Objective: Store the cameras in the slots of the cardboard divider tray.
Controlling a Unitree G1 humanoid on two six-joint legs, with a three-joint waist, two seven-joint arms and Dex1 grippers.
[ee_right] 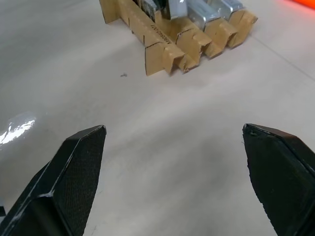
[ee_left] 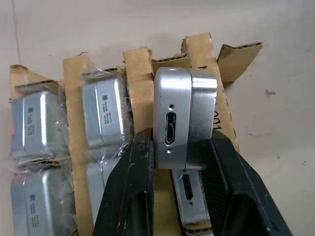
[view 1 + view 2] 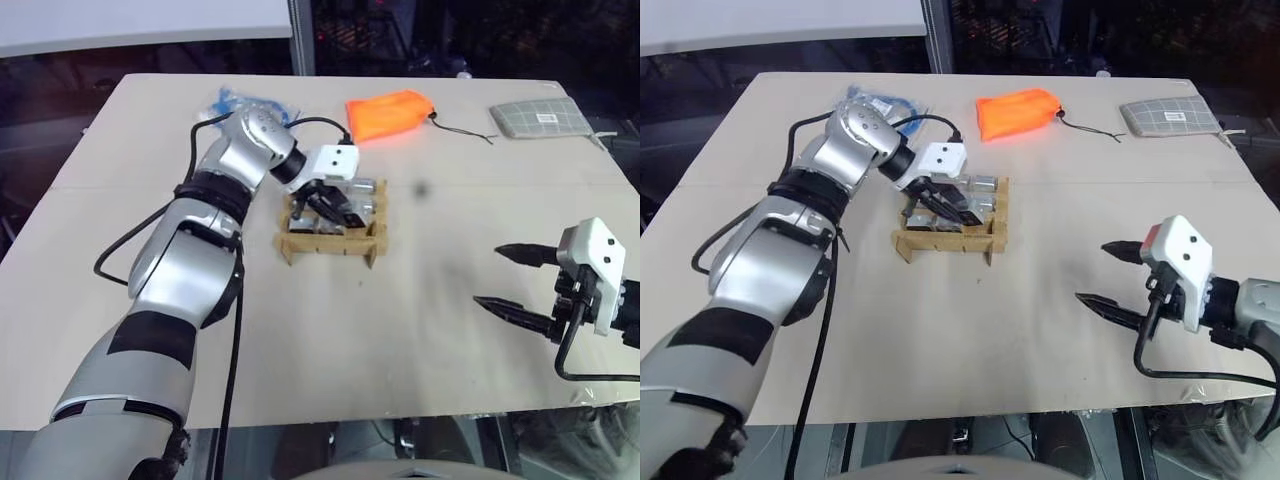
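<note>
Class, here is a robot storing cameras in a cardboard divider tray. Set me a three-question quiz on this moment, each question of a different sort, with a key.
1. True or false: the right gripper holds a camera.
2. Where is the left gripper? A) over the cardboard divider tray B) beside the orange pouch C) at the table edge
3. Fill in: the left gripper is shut on a silver ____.

Key: 1 false; 2 A; 3 camera.

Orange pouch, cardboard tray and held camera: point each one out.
orange pouch (image 3: 388, 115), left eye view, middle of its fabric.
cardboard tray (image 3: 330, 247), left eye view, near wall.
held camera (image 2: 183, 110), left wrist view, its silver end face.
</note>
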